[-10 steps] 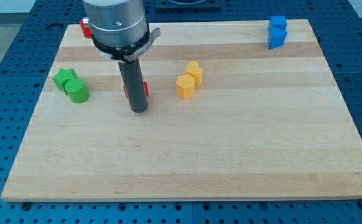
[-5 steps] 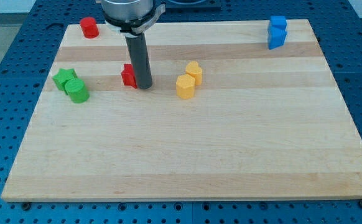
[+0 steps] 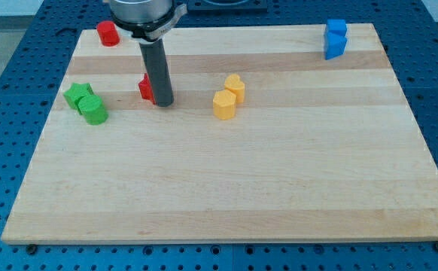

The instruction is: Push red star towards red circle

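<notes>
My tip (image 3: 162, 102) stands on the board left of centre in the upper half of the frame, pressed against the right side of the red star (image 3: 146, 89), which the rod partly hides; there are no jaws to open or shut, only the bare rod. That side makes sense, I judge, because the red circle (image 3: 107, 33) sits up near the board's top-left corner, so a shove from the right and below should send the star there. The green blocks (image 3: 86, 104) lie at the left edge.
</notes>
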